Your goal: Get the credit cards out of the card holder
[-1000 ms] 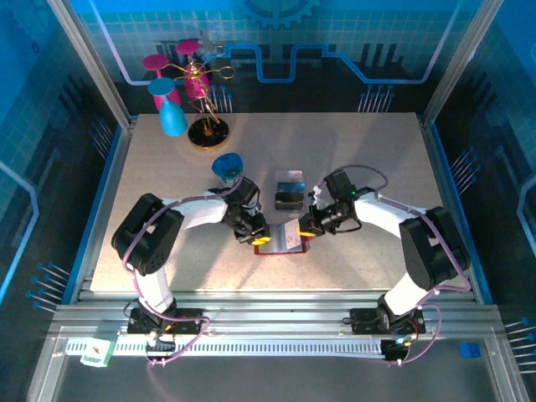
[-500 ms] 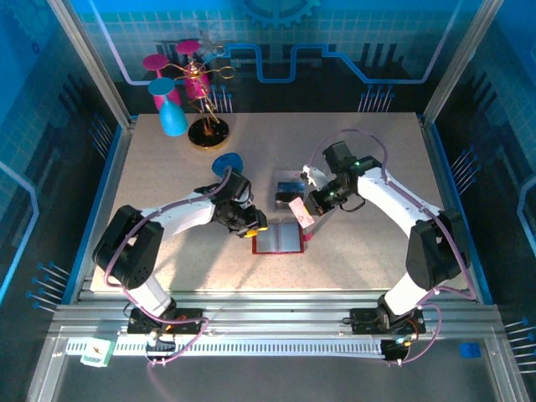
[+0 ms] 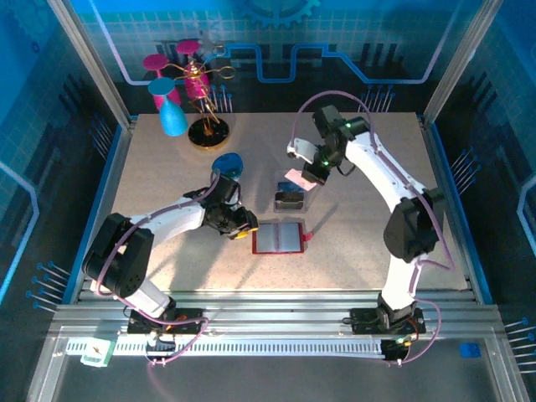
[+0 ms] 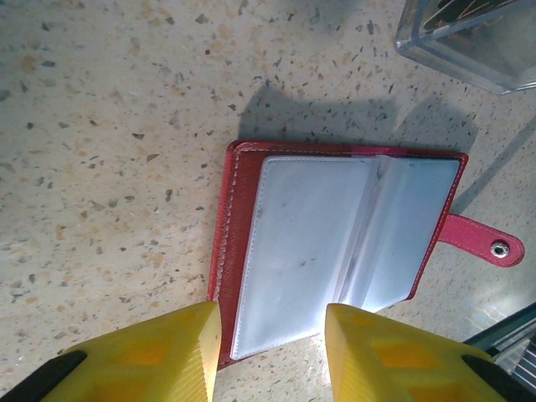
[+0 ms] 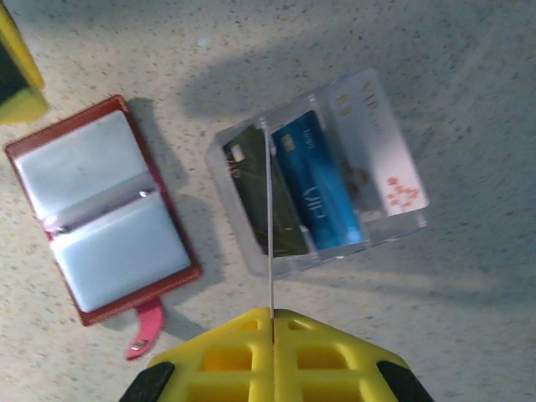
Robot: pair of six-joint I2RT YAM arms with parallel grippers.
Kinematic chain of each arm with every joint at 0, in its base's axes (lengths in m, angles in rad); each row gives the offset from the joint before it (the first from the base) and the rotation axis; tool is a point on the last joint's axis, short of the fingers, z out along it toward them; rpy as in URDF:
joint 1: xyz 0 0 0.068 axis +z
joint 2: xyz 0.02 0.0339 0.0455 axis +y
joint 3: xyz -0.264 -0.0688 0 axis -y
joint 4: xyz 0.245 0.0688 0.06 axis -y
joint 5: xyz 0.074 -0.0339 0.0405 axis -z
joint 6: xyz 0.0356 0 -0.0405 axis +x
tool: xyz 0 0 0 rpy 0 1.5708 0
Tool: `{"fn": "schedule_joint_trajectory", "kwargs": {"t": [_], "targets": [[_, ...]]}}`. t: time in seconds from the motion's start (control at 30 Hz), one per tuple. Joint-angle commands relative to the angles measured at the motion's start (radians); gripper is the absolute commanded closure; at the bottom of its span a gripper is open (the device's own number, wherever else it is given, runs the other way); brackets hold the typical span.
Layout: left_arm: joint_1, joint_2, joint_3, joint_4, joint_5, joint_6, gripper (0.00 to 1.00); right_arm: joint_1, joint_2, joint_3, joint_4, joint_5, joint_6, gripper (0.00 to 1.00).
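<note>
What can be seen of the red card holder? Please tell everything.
The card holder lies open, flat on the speckled table. Its red cover looks like stitched leather; the clear grey-blue pockets look empty. A snap tab sticks out from one side. The left gripper stands open at its edge; contact is unclear.

I saw a clear plastic tray (image 3: 280,203) sitting near the middle of the speckled desk (image 3: 360,243). Well away from the tray, toward the far left corner, stood a gold wire stand (image 3: 203,100) carrying upside-down pink goblets. A light blue cup (image 3: 172,119) stood upside down farther left of the tray. A darker blue round piece (image 3: 226,163) lay near the tray's far left.
</note>
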Motion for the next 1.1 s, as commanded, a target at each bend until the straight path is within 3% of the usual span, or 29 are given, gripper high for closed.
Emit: {"fn": "schedule_joint_trajectory", "kwargs": {"t": [0.0, 0.33, 0.67, 0.8, 0.87, 1.07], "targets": [[0.018, -0.032, -0.019, -0.002, -0.015, -0.013, 0.62, 0.008, 0.093, 0.144, -0.120, 0.054, -0.140, 1.00], [0.055, -0.073, -0.070, -0.013, -0.021, -0.015, 0.61, 0.027, 0.406, 0.562, -0.263, 0.098, -0.244, 1.00], [0.091, -0.124, -0.121, -0.017, -0.029, -0.018, 0.61, 0.052, 0.536, 0.617, -0.264, 0.165, -0.262, 1.00], [0.101, -0.140, -0.131, -0.019, -0.034, -0.015, 0.59, 0.056, 0.528, 0.591, -0.230, 0.185, -0.252, 0.79], [0.109, -0.145, -0.133, -0.025, -0.038, -0.007, 0.57, 0.055, 0.508, 0.576, -0.207, 0.186, -0.246, 0.74], [0.134, -0.160, -0.110, -0.068, -0.104, 0.044, 0.39, 0.032, 0.384, 0.470, -0.103, 0.159, -0.202, 0.58]]}}
